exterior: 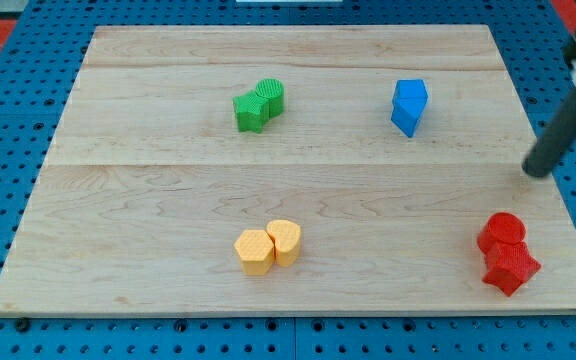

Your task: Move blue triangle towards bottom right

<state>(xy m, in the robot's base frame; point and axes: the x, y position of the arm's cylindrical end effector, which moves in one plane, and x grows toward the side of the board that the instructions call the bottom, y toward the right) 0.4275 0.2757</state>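
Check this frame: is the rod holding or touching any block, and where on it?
Nothing is held. My tip sits near the view's right edge, apart from the blue triangle and the red blocks.

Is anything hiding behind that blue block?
Behind the blue triangle, toward the view's top, only bare wooden board shows. The strip right behind it is covered. My tip is off to its right.

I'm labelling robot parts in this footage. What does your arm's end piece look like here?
It is a plain straight rod, dark grey to black, round in section, with no visible markings or cables. My tip is blunt and matte. Near the view's top right the rod joins a blurred white and black part, too unclear to describe. The tip lies right of the blue triangle.
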